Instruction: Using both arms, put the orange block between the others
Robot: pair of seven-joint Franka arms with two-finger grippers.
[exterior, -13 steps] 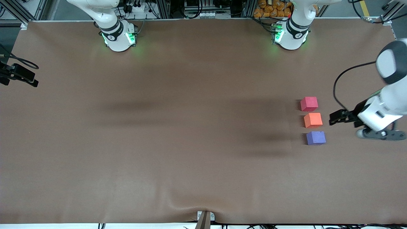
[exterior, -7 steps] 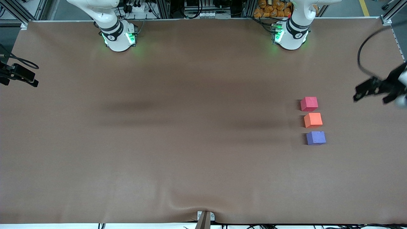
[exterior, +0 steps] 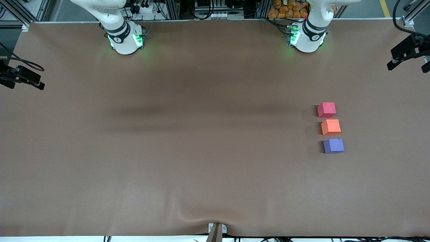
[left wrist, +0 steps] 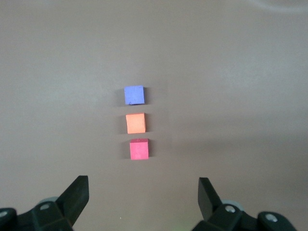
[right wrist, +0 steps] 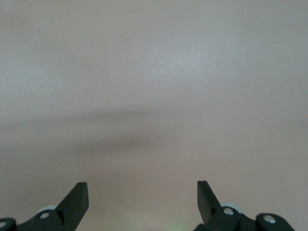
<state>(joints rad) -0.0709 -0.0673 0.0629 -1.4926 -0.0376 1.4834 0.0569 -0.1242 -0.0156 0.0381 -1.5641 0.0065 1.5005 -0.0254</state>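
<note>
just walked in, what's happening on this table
Nothing is being handled. The orange block sits between the pinkish-red cube and the purple cube, small gaps separating them. The left tool is open and empty at its end of the table; the right tool waits open at the other end.

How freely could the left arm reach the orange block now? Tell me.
Probably yes. The left gripper, open and empty, is up at its end of the table; the orange block sits uncovered between the pinkish-red block and purple block, narrow gaps either side.
</note>
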